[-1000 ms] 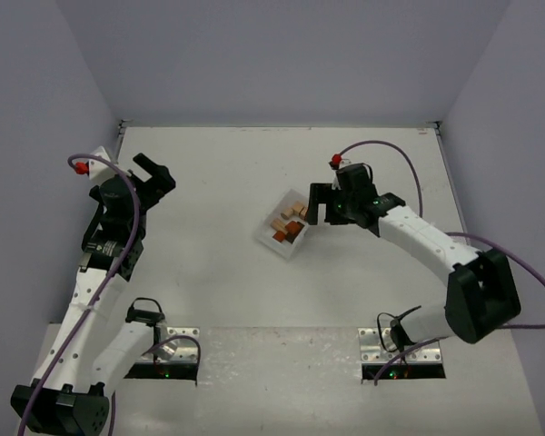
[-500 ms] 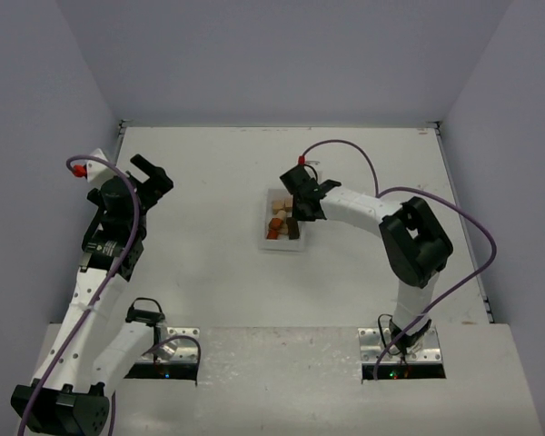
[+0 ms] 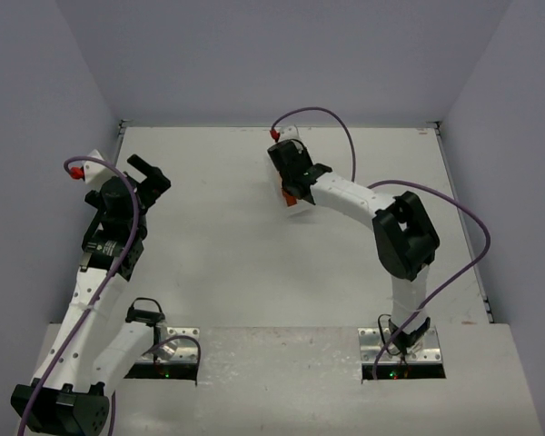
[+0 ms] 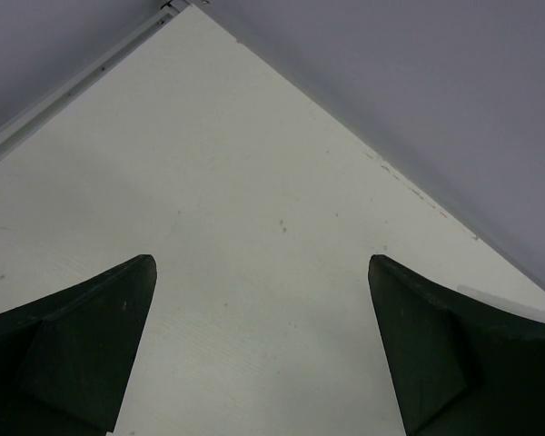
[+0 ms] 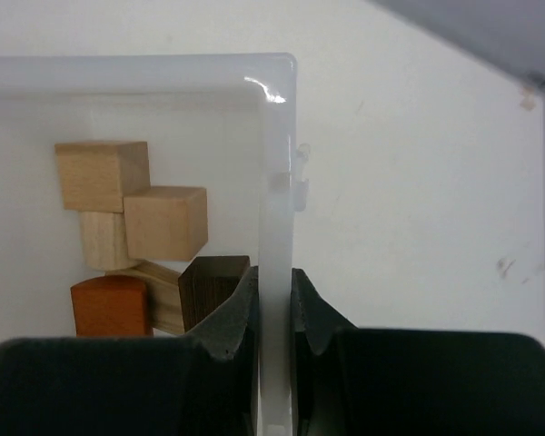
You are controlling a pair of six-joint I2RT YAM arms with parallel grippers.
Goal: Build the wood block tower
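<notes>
The small wooden blocks lie loose in a white plastic tray: four tan blocks, an orange-brown block and a dark brown one. My right gripper is shut on the tray's right wall, one finger inside and one outside. From above, the right gripper covers most of the tray at the back centre; only an orange block peeks out. My left gripper hangs open over the bare table at the left, with nothing between its fingers.
The table's back edge meets the grey wall just behind the tray. A purple cable loops over the right arm. The left wrist view looks at the table's corner.
My right gripper shut on the tray's wall and dragged the tray from the table's middle toward the back. The left arm has barely moved.
</notes>
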